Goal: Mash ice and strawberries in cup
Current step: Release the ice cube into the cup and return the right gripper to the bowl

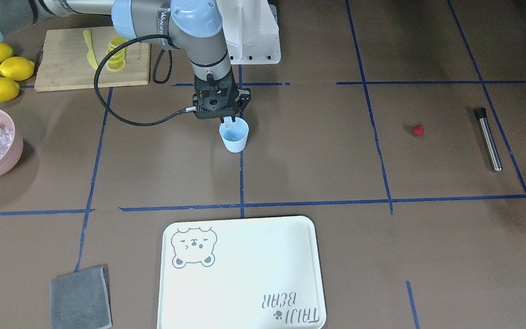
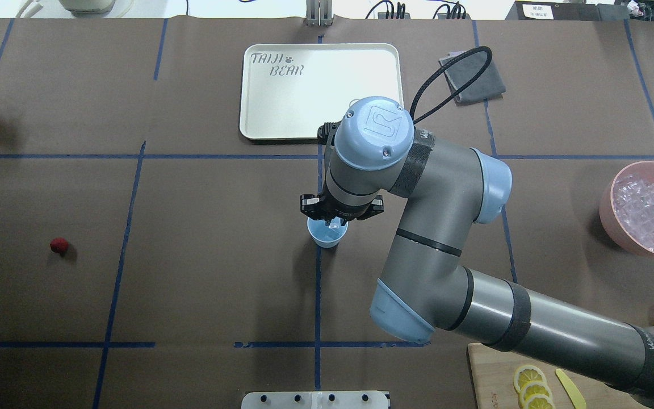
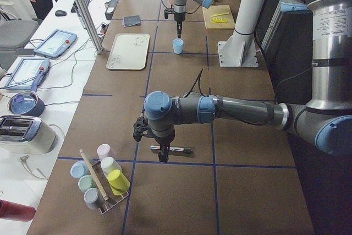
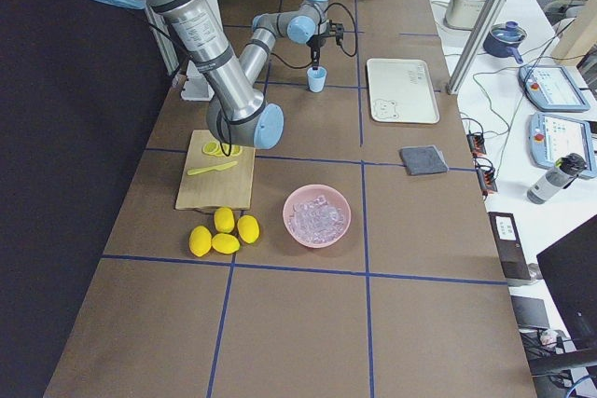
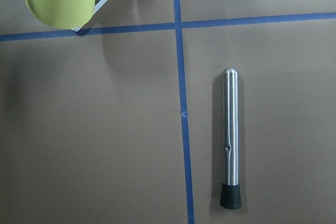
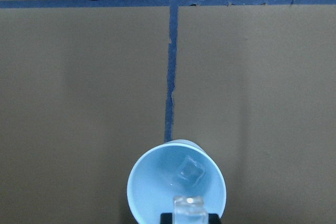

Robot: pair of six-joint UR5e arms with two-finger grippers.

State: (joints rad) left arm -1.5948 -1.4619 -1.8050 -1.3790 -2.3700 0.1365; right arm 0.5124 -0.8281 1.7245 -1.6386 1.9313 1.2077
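Observation:
The pale blue cup (image 1: 234,137) stands upright at the table's middle with one ice cube (image 6: 190,171) lying at its bottom. My right gripper (image 1: 229,121) hangs just above the cup's rim, shut on a second clear ice cube (image 6: 189,206). More ice fills the pink bowl (image 1: 13,151). The red raspberry (image 1: 418,130) lies alone on the table, well away from the cup. My left gripper (image 3: 163,157) hovers over a steel muddler (image 5: 230,137) lying flat; the gripper is open.
A white tray (image 1: 254,269) sits beyond the cup, a grey cloth (image 1: 80,297) beside it. Near the bowl are a cutting board (image 1: 62,68) with lemon slices and a yellow knife, and whole lemons (image 1: 0,71). A rack of cups (image 3: 102,177) stands near the muddler.

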